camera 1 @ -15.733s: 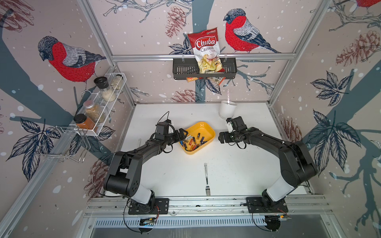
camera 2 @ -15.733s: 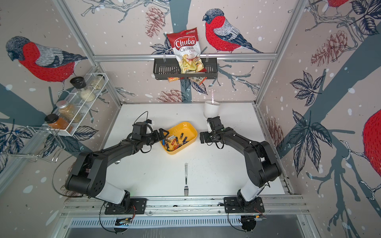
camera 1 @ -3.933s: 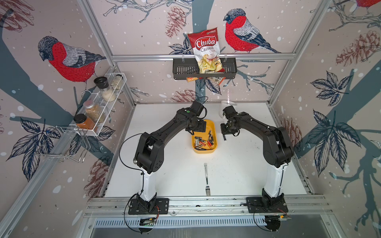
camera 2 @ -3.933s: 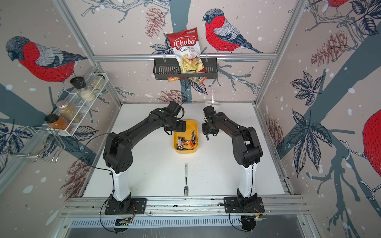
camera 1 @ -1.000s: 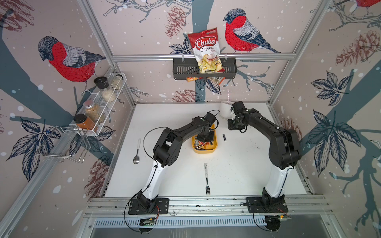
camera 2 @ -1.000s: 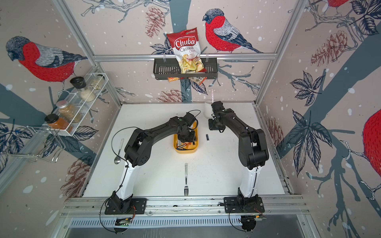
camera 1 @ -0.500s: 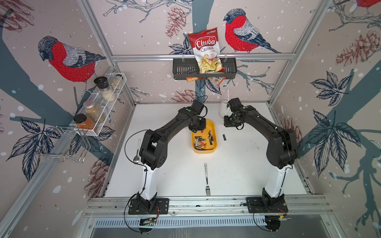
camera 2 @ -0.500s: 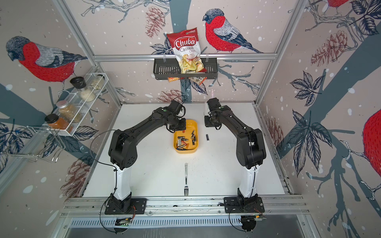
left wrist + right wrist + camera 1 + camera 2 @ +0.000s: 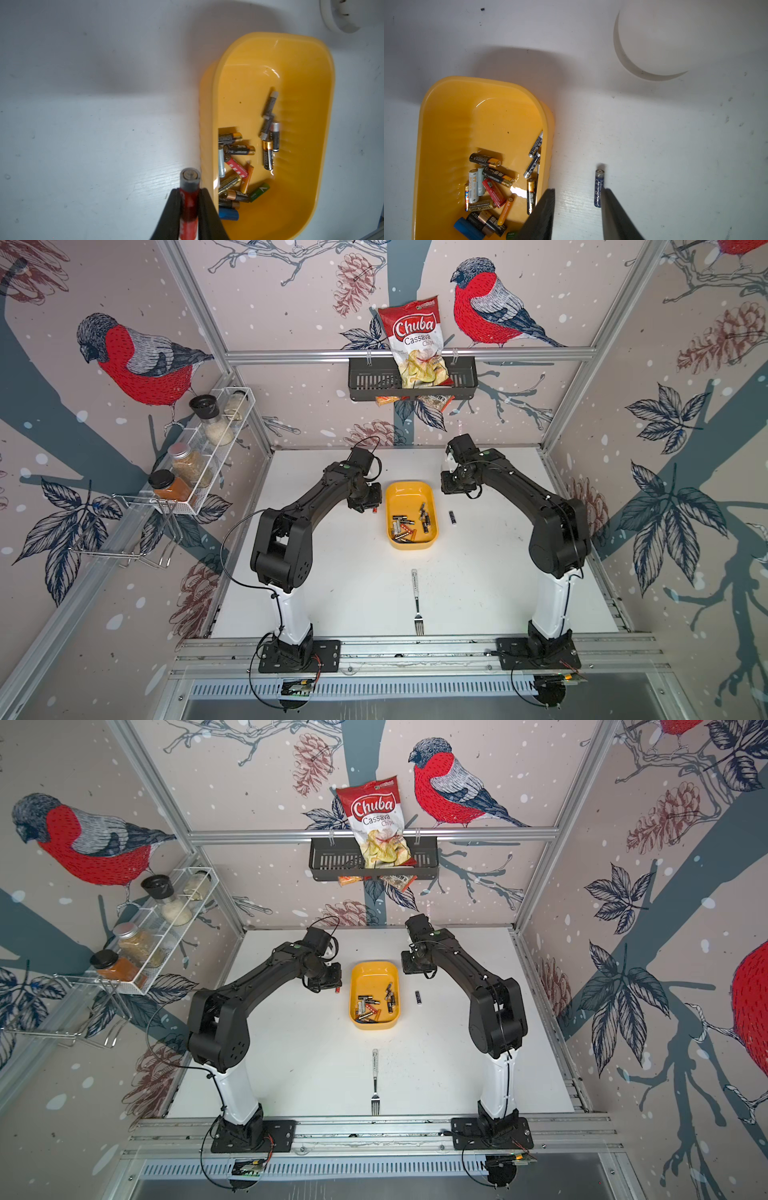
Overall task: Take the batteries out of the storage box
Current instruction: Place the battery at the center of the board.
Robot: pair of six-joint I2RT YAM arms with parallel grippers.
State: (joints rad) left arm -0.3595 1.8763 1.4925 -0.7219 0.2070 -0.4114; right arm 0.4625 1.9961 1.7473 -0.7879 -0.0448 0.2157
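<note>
The yellow storage box (image 9: 409, 493) lies mid-table with several batteries (image 9: 409, 524) heaped at its near end, also seen in the wrist views (image 9: 236, 166) (image 9: 492, 187). My left gripper (image 9: 189, 190) is shut on a red battery (image 9: 188, 205), just outside the box's left wall; its red tip shows in both top views (image 9: 375, 510) (image 9: 338, 990). My right gripper (image 9: 577, 191) is open and holds nothing, low over the table right of the box. A dark blue battery (image 9: 599, 188) lies on the table beside one of its fingers (image 9: 612, 207).
A white cup (image 9: 675, 37) stands at the back right of the box, mostly hidden behind my right arm in a top view (image 9: 446, 462). A fork (image 9: 416, 601) lies near the front edge. A black wall basket (image 9: 365, 383) and a spice rack (image 9: 199, 452) hang on the walls.
My left gripper has come from over the box to its left side, holding the red battery. My right gripper has shifted slightly toward the box. The blue battery stays put.
</note>
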